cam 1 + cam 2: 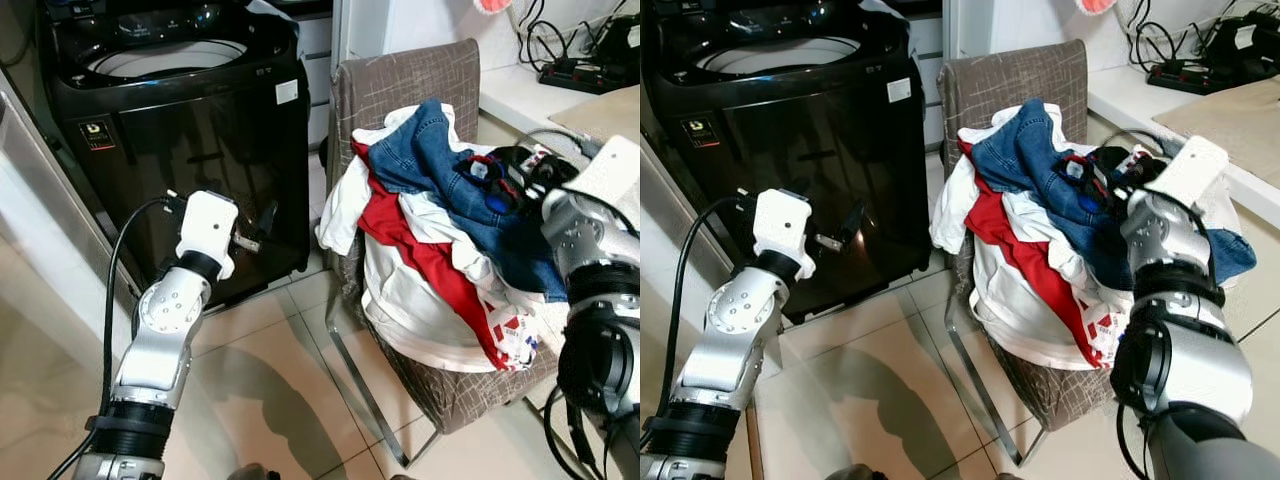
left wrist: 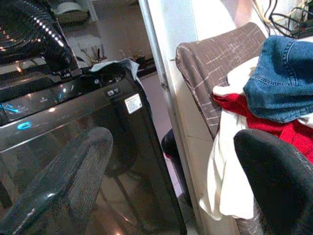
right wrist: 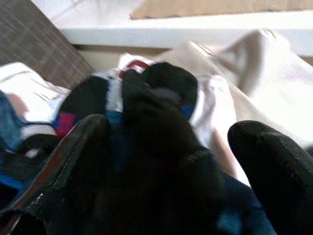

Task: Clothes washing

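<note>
At your ten o'clock stands the glossy black top-loading washing machine (image 1: pixel 190 150), its lid up so the pale drum ring shows at the top and a small white label sits on its front face. Your left gripper (image 1: pixel 262 226) hangs just in front of that front panel, close to it but apart, at about nine o'clock from the chair; in the left wrist view its two black fingers (image 2: pixel 68 181) stand wide apart with nothing between them, the machine front and the chair both visible through the gap. A black cable loops from the left arm toward the floor of beige tiles (image 1: pixel 270 380). Moving toward your one o'clock, you have the brown fabric-covered chair with a metal frame (image 1: pixel 400 90), and heaped on its seat is the pile of laundry (image 1: pixel 440 240): a blue denim garment (image 1: pixel 425 150) on top, a red shirt (image 1: pixel 420 250) under it, white clothes (image 1: pixel 400 310) spilling over the front edge. At your three o'clock your right gripper (image 3: pixel 166 171) is over the far right side of the pile; its fingers are spread wide, straddling a bunched black garment (image 3: pixel 161 117) without closing on it. Behind it, at two o'clock, runs a white counter (image 1: pixel 520 95) carrying a black power strip (image 1: pixel 585 72).
</note>
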Motion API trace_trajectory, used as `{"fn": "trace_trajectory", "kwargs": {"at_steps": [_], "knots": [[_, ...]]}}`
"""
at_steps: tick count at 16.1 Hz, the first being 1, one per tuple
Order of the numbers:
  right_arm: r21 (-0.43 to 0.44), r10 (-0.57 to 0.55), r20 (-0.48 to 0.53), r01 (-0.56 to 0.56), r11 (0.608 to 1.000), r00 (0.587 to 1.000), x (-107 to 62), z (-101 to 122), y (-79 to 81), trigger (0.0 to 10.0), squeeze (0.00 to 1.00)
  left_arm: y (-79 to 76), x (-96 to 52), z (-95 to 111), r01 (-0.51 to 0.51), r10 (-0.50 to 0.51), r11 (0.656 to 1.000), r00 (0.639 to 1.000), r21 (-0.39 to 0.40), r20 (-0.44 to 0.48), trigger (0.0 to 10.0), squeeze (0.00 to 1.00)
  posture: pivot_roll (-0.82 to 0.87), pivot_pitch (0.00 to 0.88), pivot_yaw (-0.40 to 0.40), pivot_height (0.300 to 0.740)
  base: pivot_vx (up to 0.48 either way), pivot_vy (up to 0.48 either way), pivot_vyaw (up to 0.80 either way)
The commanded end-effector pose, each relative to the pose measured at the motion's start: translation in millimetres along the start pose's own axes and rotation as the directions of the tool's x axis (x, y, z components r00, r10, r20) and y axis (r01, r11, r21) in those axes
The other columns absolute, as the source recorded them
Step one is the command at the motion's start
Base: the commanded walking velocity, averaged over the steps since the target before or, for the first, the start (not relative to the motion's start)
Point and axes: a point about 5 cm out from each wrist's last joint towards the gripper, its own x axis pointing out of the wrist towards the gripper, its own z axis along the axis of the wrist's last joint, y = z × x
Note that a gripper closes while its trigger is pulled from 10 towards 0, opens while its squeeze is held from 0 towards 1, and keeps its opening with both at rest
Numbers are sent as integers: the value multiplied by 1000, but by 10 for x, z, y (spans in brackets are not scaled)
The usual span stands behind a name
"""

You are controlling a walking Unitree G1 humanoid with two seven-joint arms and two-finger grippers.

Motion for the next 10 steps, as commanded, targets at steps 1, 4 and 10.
{"fn": "trace_trajectory", "kwargs": {"at_steps": [1, 4, 10], "knots": [[-13, 2, 19, -2, 1000, 1000, 9, 53, -2, 10000, 0, 39, -11, 30, -7, 7, 1000, 1000, 3, 5, 10000, 0, -31, 0, 17, 732, 0, 0, 0], [14, 23, -41, -23, 1000, 999, 19, -85, 37, 10000, 0, 59, -31, 29, -11, 11, 1000, 1000, 9, 1, 10000, 0, -19, 0, 16, 732, 0, 0, 0], [67, 21, -123, -13, 998, 992, 20, -298, 4, 10000, 0, 129, -58, 42, -4, 5, 999, 1000, 35, -8, 10000, 0, -6, 0, 29, 732, 0, 0, 0]]}}
